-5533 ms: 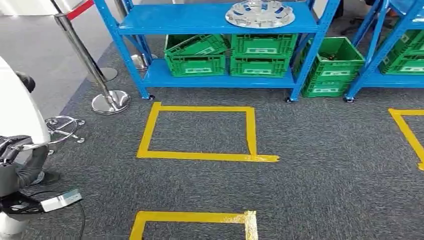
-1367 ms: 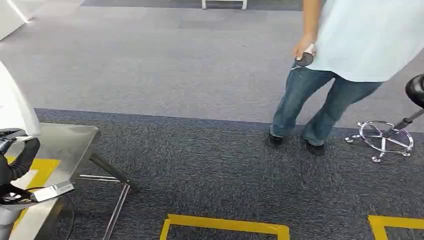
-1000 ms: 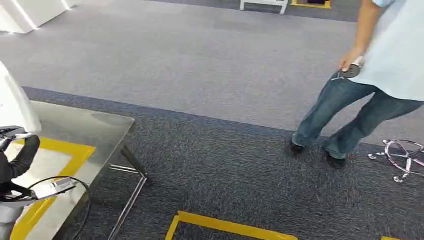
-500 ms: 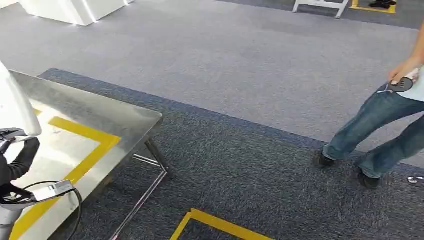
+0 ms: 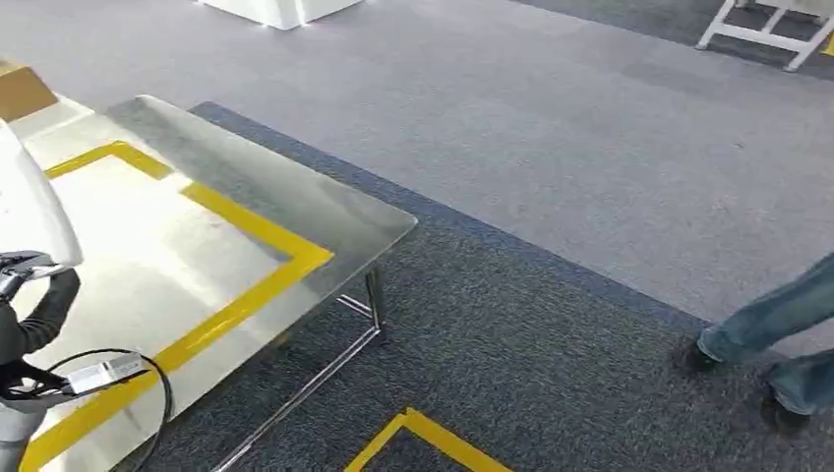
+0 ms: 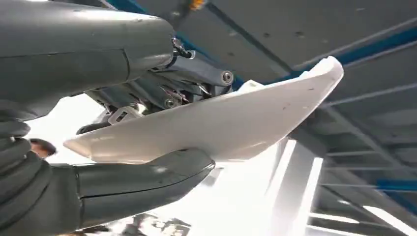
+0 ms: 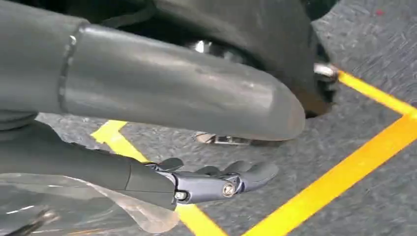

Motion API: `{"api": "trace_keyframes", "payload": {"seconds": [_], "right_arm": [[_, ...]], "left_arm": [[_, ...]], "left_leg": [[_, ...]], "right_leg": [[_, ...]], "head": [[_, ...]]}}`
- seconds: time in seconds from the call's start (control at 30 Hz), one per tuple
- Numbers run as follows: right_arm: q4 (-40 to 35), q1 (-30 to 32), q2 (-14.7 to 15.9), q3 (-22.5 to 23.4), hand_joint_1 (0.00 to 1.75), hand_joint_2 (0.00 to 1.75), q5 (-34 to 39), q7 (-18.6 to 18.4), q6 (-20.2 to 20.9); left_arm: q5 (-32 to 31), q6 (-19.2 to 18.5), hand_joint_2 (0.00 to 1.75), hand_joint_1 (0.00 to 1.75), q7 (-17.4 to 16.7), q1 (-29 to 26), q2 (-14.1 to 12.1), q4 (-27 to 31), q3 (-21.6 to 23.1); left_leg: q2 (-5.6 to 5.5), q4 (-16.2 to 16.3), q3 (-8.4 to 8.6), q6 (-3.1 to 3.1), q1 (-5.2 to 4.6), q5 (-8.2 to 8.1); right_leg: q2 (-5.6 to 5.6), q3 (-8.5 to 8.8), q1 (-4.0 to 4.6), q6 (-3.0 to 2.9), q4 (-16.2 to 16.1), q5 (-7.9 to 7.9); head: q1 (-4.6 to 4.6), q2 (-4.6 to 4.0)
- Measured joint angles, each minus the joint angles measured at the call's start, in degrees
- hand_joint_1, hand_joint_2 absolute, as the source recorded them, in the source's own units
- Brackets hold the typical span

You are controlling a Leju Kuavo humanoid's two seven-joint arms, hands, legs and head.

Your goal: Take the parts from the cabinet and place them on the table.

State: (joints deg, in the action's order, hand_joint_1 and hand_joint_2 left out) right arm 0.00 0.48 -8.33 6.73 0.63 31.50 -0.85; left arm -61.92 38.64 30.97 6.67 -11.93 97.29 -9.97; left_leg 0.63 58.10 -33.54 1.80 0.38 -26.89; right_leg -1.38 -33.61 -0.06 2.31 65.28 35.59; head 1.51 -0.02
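In the left wrist view my left hand (image 6: 74,187) grips a white curved part (image 6: 221,123), thumb under it and fingers over its top. The head view has the same white part (image 5: 29,211) at the left edge, with my left hand (image 5: 34,320) below it, over the near end of a steel table (image 5: 246,187). A yellow tape rectangle (image 5: 246,231) is marked on the table top. My right hand (image 7: 206,184) hangs over the carpet with its fingers stretched out and apart from the thumb, holding nothing.
A person's legs in jeans (image 5: 777,334) stand on the carpet at the right edge. A cardboard box (image 5: 22,88) sits at the table's far left. Yellow floor tape (image 5: 433,438) lies beside the table. White furniture legs (image 5: 767,29) stand at the far right.
The camera has turned: the blue shelf with green crates has gone out of view, the steel table has come in from the left, and the person has slid to the right edge.
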Motion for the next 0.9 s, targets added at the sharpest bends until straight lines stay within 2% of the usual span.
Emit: {"api": "trace_keyframes", "payload": {"seconds": [0.03, 0.07, 0.1, 0.17, 0.2, 0.23, 0.27, 0.3, 0.37, 0.4, 0.43, 0.47, 0.5, 0.53, 0.57, 0.6, 0.63, 0.67, 0.7, 0.73, 0.77, 0.8, 0.9], "right_arm": [[0.0, 0.09, 0.02, 0.0, 0.0, 0.0, 0.0, 0.0, 0.0], [0.0, 0.19, 0.02, 0.02, 0.0, 0.0, 0.0, -0.02, 0.0], [0.0, 0.38, 0.02, 0.04, 0.0, 0.0, 0.0, -0.04, 0.0], [0.0, 0.39, 0.02, 0.06, 0.0, 0.0, 0.0, -0.02, 0.02], [0.0, 0.35, 0.02, 0.07, 0.0, 0.0, 0.0, -0.02, 0.02], [0.0, 0.28, 0.02, 0.07, 0.0, 0.0, 0.0, -0.02, 0.02], [0.02, 0.2, 0.04, 0.07, 0.0, 0.0, 0.0, -0.04, 0.04], [0.02, 0.23, 0.04, 0.09, 0.0, 0.0, 0.0, -0.04, 0.07], [0.02, 0.34, 0.04, 0.18, 0.0, 0.0, -0.02, -0.15, 0.2], [0.02, 0.31, 0.04, 0.22, 0.0, 0.0, 0.0, -0.15, 0.2], [0.02, 0.19, 0.02, 0.28, 0.0, 0.0, -0.04, -0.15, 0.24], [0.02, 0.2, 0.07, 0.37, 0.0, 0.0, -0.07, -0.15, 0.24], [0.02, 0.25, 0.07, 0.42, 0.0, 0.0, -0.13, -0.15, 0.31], [0.02, 0.39, 0.07, 0.46, 0.0, 0.0, -0.17, -0.2, 0.37], [0.02, 0.49, 0.07, 0.48, 0.0, 0.0, -0.17, -0.2, 0.46], [0.02, 0.55, 0.07, 0.52, 0.0, 0.0, -0.2, -0.24, 0.46], [0.02, 0.54, 0.07, 0.52, 0.0, 0.0, -0.2, -0.28, 0.5], [0.02, 0.48, 0.07, 0.52, 0.0, 0.0, -0.22, -0.31, 0.59], [0.02, 0.39, 0.07, 0.52, 0.0, 0.0, -0.28, -0.31, 0.7], [0.02, 0.33, 0.07, 0.52, 0.0, 0.0, -0.35, -0.31, 0.77], [0.02, 0.28, 0.07, 0.55, 0.0, 0.0, -0.42, -0.31, 0.83], [0.02, 0.25, 0.07, 0.55, 0.0, 0.0, -0.5, -0.37, 0.85], [0.02, 0.24, 0.07, 0.55, 0.0, 0.0, -0.63, -0.55, 0.96]], "left_arm": [[-0.02, 0.0, 1.75, 1.75, -0.02, -0.01, 0.07, -0.02, 0.0], [-0.09, 0.0, 1.75, 1.75, -0.02, -0.02, 0.09, -0.02, 0.02], [-0.09, 0.0, 1.75, 1.75, -0.02, -0.02, 0.13, -0.04, 0.02], [-0.09, 0.0, 1.75, 1.75, -0.02, -0.04, 0.17, -0.04, 0.09], [-0.09, 0.0, 1.75, 1.75, -0.04, -0.03, 0.17, -0.04, 0.09], [-0.09, 0.0, 1.75, 1.75, -0.09, -0.01, 0.17, -0.02, 0.09], [-0.09, 0.0, 1.75, 1.75, -0.13, -0.05, 0.2, -0.02, 0.09], [-0.13, 0.0, 1.75, 1.75, -0.2, 0.26, 0.15, -0.07, 0.11], [-0.11, 0.0, 1.75, 1.75, -0.44, 0.06, 0.09, -0.04, 0.2], [-0.11, 0.0, 1.75, 1.75, -0.59, -0.05, 0.02, -0.04, 0.22], [-0.11, 0.0, 1.75, 1.75, -0.76, -0.16, -0.22, -0.06, 0.35], [-0.11, 0.0, 1.75, 1.75, -0.94, 0.09, -0.42, -0.07, 0.39], [-0.11, 0.0, 1.75, 1.75, -1.12, 0.38, -0.44, -0.09, 0.5], [-0.13, 0.0, 1.75, 1.75, -1.29, 0.39, -0.42, -0.11, 0.63], [-0.28, 0.0, 1.75, 1.75, -1.42, 0.26, -0.42, -0.13, 0.79], [-0.37, 0.0, 1.75, 1.75, -1.57, 0.15, -0.44, -0.2, 0.92], [-0.48, 0.0, 1.75, 1.75, -1.71, 0.03, -0.44, -0.24, 1.0], [-0.46, 0.0, 1.75, 1.75, -1.77, 0.03, -0.44, -0.26, 1.03], [-0.46, 0.0, 1.75, 1.75, -1.83, 0.04, -0.54, -0.24, 1.07], [-0.46, 0.0, 1.75, 1.75, -1.86, 0.04, -0.63, -0.24, 1.07], [-0.46, 0.0, 1.75, 1.75, -1.9, 0.07, -0.81, -0.24, 1.09], [-0.46, 0.0, 1.75, 1.75, -1.99, 0.27, -0.85, -0.24, 1.14], [-0.52, 0.0, 1.75, 1.75, -2.29, 0.26, -1.16, -0.26, 1.27]], "left_leg": [[-0.68, 0.01, -0.07, 0.09, 0.0, 0.03], [-1.43, 0.03, -0.1, 0.1, -0.01, 0.03], [-2.42, 0.06, -0.08, 0.1, -0.01, 0.03], [-3.95, 0.08, 0.03, 0.09, -0.01, 0.03], [-4.81, 0.08, 0.11, 0.07, 0.01, 0.03], [-5.69, 0.11, 0.16, 0.01, 0.07, 0.03], [-6.2, 0.15, -0.06, -0.29, -0.02, 0.05], [-7.03, 0.56, -0.54, -0.59, -0.01, 0.07], [-8.46, 0.06, -0.89, -1.65, 0.53, 0.66], [-9.02, -0.08, -0.97, -1.99, 0.47, 0.84], [-8.0, 0.44, -1.12, -2.12, 0.37, 0.3], [-4.61, 2.12, -1.83, -2.38, -0.06, -1.08], [-2.59, 5.74, -3.4, -2.65, -0.02, -3.31], [-1.54, 10.63, -5.48, -2.85, 0.09, -5.72], [-1.19, 15.25, -7.49, -2.96, 0.17, -7.65], [-1.14, 18.05, -8.66, -3.05, 0.19, -8.45], [-1.13, 18.11, -8.51, -3.04, 0.19, -7.66], [-1.08, 16.03, -7.3, -2.96, 0.18, -6.1], [-0.78, 10.95, -4.62, -2.75, 0.15, -3.42], [0.19, 5.4, -1.64, -2.44, 0.05, -0.99], [3.27, 0.66, 0.79, -2.03, -0.38, -0.39], [5.03, -0.31, 1.18, -1.69, -1.22, -0.91], [2.63, -0.09, 0.61, -1.07, -1.15, -0.75]], "right_leg": [[0.65, -2.23, -0.03, 0.06, 4.34, 1.63], [0.96, -4.19, -0.03, 0.09, 7.84, 2.6], [1.17, -5.56, -0.02, 0.04, 9.69, 2.33], [1.43, -4.22, -0.04, -0.28, 5.57, -1.44], [1.88, -2.07, -0.07, -0.54, 0.5, -4.38], [3.56, 0.6, -0.25, -0.78, -5.48, -7.2], [6.8, 1.41, -0.62, -0.85, -6.9, -6.33], [7.15, 2.2, -0.81, -0.81, -8.18, -6.31], [5.95, 2.14, -0.37, -1.15, -7.75, -6.35], [5.35, 2.22, -0.41, -1.46, -7.96, -6.54], [4.13, 2.41, -0.89, -2.04, -8.6, -6.9], [3.52, 2.54, -0.78, -2.35, -8.79, -6.89], [2.62, 2.6, -0.65, -2.51, -8.79, -6.87], [1.68, 2.63, -0.46, -2.66, -8.77, -6.77], [0.7, 2.6, -0.32, -2.76, -8.76, -6.7], [-0.1, 2.6, -0.21, -2.86, -8.72, -6.63], [-1.08, 2.67, -0.1, -2.93, -8.72, -6.56], [-1.74, 2.74, -0.02, -2.89, -8.71, -6.5], [-2.5, 2.94, 0.06, -2.88, -8.71, -6.34], [-3.14, 3.22, 0.12, -2.76, -8.71, -6.17], [-3.7, 3.53, 0.28, -2.6, -8.7, -5.96], [-4.31, 3.44, 0.78, -2.25, -8.49, -5.73], [-6.46, 3.76, 0.75, -1.76, -8.64, -5.58]], "head": [[0.15, 0.0], [0.13, 0.0], [0.15, 0.0], [0.15, 0.0], [0.15, 0.0], [0.15, 0.0], [0.08, 0.0], [-0.05, 0.0], [0.15, 0.02], [0.11, 0.0], [0.22, 0.0], [-0.33, 0.0], [-0.81, 0.0], [-0.74, 0.0], [-0.79, 0.0], [-0.83, 0.0], [-0.81, 0.0], [-0.81, 0.0], [-0.79, 0.0], [-0.81, 0.0], [-0.81, 0.0], [-0.92, 0.0], [-0.76, 0.0]]}}
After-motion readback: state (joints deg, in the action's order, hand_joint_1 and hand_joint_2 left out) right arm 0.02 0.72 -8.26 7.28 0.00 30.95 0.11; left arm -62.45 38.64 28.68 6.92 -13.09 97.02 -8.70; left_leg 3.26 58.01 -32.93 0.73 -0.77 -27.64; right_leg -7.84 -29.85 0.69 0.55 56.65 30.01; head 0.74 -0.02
